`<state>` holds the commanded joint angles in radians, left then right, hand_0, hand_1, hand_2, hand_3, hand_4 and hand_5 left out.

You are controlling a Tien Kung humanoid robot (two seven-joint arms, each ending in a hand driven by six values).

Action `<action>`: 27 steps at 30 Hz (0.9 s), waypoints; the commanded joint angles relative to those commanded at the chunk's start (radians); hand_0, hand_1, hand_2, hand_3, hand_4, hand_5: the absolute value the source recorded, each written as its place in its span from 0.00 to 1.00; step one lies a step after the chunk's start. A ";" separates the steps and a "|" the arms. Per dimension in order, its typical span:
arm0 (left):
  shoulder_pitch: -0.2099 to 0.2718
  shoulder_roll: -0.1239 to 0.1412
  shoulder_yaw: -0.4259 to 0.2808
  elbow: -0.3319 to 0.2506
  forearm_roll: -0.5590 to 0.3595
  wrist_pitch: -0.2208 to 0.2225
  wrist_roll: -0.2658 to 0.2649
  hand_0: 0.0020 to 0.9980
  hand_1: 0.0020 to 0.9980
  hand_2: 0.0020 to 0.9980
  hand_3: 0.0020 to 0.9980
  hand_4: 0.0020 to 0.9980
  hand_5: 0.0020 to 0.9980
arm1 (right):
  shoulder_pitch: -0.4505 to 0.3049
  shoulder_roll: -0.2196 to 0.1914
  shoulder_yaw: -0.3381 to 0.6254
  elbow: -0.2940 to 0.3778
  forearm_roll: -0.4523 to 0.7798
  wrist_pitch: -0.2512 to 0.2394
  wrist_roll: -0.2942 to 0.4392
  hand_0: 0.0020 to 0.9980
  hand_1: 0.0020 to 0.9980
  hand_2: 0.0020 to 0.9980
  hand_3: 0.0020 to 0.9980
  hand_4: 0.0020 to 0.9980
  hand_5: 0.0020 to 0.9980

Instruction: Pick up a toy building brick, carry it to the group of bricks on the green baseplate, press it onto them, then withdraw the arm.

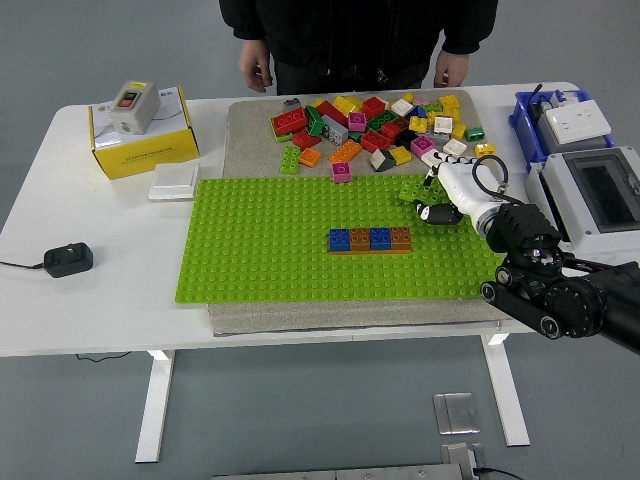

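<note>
A green baseplate lies on a grey mat in the middle of the table. On it stands a short row of blue and brown bricks. Loose bricks in many colours are heaped on the mat behind the plate. My right hand, white with a black arm, hovers over the plate's far right corner, up and to the right of the row. Its fingers are curled around a small green brick. The left arm does not show.
A person stands at the far side with both hands hanging off the table. A yellow box, a white plate and a black adapter lie left. A blue bin and a grey enclosure sit right.
</note>
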<state>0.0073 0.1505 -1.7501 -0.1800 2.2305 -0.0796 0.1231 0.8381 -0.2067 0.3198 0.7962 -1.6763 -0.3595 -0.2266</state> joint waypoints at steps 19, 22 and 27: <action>0.005 -0.001 0.007 0.000 -0.010 0.001 0.002 0.66 0.63 0.60 0.72 0.30 0.76 | -0.049 -0.012 -0.030 0.263 -0.073 -0.011 -0.040 0.96 0.99 1.00 0.45 0.40 0.28; 0.006 -0.001 0.009 0.000 -0.011 0.001 0.003 0.66 0.63 0.60 0.72 0.30 0.76 | -0.051 -0.004 -0.049 0.267 -0.069 -0.011 -0.039 0.96 0.99 1.00 0.44 0.40 0.29; 0.006 -0.001 0.004 0.000 -0.007 0.000 0.003 0.66 0.63 0.60 0.72 0.30 0.76 | -0.050 0.002 -0.066 0.262 -0.060 -0.011 -0.035 0.96 0.99 1.00 0.44 0.40 0.29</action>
<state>0.0130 0.1495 -1.7457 -0.1800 2.2237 -0.0794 0.1263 0.7880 -0.2045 0.2534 1.0583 -1.7360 -0.3701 -0.2614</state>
